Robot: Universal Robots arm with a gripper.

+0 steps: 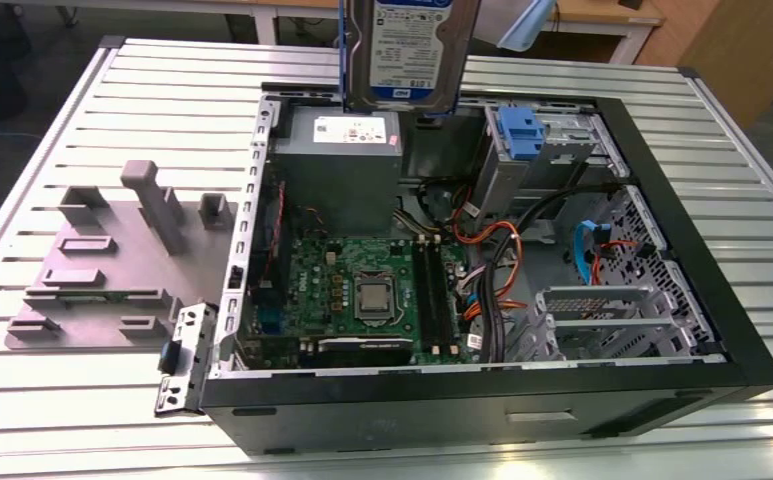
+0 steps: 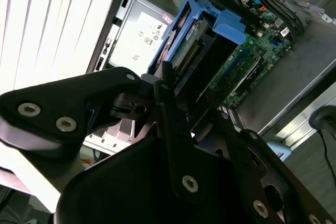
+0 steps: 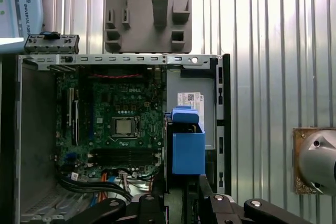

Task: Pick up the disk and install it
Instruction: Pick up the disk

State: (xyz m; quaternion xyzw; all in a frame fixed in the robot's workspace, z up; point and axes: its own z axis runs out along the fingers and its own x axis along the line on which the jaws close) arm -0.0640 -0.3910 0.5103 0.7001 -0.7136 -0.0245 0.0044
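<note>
Robotics lab or workshop, I'd say. A slatted aluminium table (image 1: 79,420) spans the exterior view, with an open computer case (image 1: 493,400) at centre and a grey fixture block (image 1: 106,250) at the exterior view's left. Wooden furniture (image 1: 740,45) is upper right. A teach pendant (image 3: 21,9) shows in the first wrist view.

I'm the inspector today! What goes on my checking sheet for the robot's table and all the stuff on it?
Surface: slatted metal table carrying an open computer case.
Job's things: disk held in the air above the power supply, not yet in a bay.
Clutter: grey fixture block beside the case, on the exterior view's left; metal bracket against the case.
Grippers: gripper shut on the disk.
Cables: orange and black wires inside the case, next to the motherboard.
Surroundings: wooden furniture beyond the table.
</note>
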